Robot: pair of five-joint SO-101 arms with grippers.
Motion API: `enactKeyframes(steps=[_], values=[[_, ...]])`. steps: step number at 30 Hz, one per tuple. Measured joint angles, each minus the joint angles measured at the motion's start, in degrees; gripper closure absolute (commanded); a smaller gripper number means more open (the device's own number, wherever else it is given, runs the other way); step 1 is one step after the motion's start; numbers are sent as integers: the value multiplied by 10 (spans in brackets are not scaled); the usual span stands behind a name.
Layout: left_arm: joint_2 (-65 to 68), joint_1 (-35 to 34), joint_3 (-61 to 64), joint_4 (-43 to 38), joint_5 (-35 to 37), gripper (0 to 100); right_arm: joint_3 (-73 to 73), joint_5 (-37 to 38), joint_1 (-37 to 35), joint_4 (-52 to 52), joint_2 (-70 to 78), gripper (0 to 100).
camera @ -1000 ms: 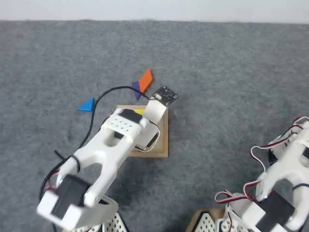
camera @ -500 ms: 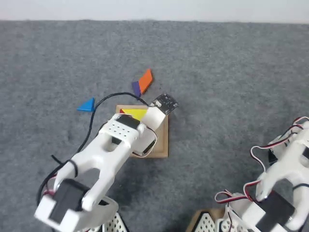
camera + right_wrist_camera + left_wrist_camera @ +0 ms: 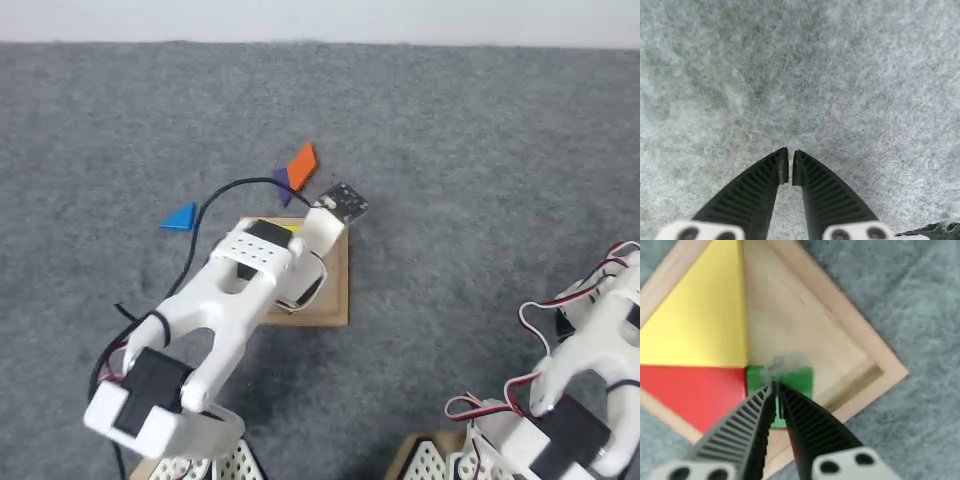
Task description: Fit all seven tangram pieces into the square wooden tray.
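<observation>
Now the left gripper (image 3: 775, 390), jaws pinched together, tips over the green piece (image 3: 797, 382) lying flat in the wooden tray (image 3: 852, 320) beside yellow triangle (image 3: 705, 315) and red triangle (image 3: 690, 392): likely thin, stiff, light, best nudged by its edges.

- We find the left arm (image 3: 225, 310) over the tray (image 3: 340, 285), covering most of it.
- We see bare wood beside the yellow piece (image 3: 700, 315).
- We note open surface (image 3: 480, 200) right of the tray.
</observation>
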Motion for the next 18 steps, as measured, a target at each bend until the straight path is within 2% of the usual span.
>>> enactKeyframes(steps=[7, 13, 15, 18], values=[[-71, -62, 6, 25, 0, 989, 0, 0, 0, 0, 0, 967], [-128, -185, -44, 79, -17, 988, 0, 0, 0, 0, 0, 967], [-124, -236, -80, 84, -37, 988, 0, 0, 0, 0, 0, 967], [-84, -280, -144, 112, -104, 987, 0, 0, 0, -15, 0, 967]])
